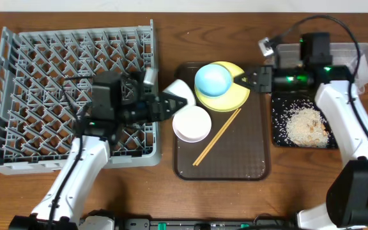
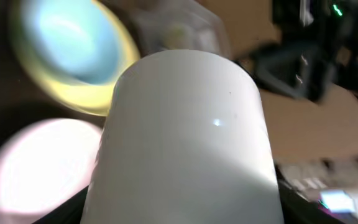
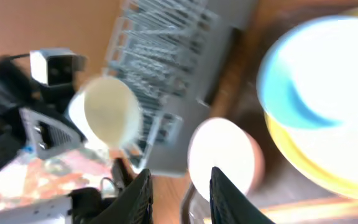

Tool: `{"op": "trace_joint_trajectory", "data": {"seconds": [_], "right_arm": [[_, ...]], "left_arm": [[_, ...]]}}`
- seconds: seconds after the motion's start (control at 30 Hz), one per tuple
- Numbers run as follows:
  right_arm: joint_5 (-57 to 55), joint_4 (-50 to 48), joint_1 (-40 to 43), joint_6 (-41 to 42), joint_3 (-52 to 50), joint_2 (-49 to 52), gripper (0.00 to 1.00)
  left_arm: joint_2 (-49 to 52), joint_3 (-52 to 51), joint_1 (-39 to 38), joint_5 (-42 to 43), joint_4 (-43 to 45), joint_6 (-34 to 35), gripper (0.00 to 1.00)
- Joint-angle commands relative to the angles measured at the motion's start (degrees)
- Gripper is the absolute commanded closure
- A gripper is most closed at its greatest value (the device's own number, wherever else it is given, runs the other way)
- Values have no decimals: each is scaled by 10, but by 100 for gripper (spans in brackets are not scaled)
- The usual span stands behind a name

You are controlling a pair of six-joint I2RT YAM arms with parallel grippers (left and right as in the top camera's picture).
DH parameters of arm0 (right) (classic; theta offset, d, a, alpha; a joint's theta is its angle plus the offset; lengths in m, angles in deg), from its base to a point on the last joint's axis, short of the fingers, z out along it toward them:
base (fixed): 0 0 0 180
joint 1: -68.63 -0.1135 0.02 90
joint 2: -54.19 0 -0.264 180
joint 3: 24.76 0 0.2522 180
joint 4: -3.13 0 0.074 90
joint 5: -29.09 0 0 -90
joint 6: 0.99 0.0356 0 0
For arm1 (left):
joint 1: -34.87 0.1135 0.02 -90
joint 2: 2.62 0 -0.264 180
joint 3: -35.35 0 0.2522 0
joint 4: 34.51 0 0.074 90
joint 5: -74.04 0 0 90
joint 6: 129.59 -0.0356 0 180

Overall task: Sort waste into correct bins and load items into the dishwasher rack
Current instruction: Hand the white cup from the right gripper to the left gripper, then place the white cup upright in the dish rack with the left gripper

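white smooth tapered cup [image 2: 185, 137], apparently held in left gripper [image 1: 173, 101]

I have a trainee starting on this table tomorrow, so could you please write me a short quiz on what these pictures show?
1. True or false: the blue bowl sits on the plate.
2. Where do the rice scraps lie? A. in the blue bowl. B. on the black tray. C. on the plate.
3. In a word or two: what does the left gripper hold?

Key: 1 true. 2 B. 3 the white cup.
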Motion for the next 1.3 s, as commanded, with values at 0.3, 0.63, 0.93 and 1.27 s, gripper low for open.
{"op": "trace_joint_trajectory", "data": {"seconds": [0.3, 0.63, 0.93, 1.27], "right_arm": [[-324, 144, -41, -101, -1, -50, 75], [-417, 160, -50, -98, -1, -156, 74], [-423, 180, -50, -98, -1, -172, 75], [-423, 185, -50, -98, -1, -171, 70]], "left_arm": [[-97, 106, 52, -458, -313, -190, 56], [-83, 133, 101, -593, -440, -199, 58], [3, 133, 137, -586, -453, -180, 58], [97, 133, 136, -584, -456, -180, 29]]}}
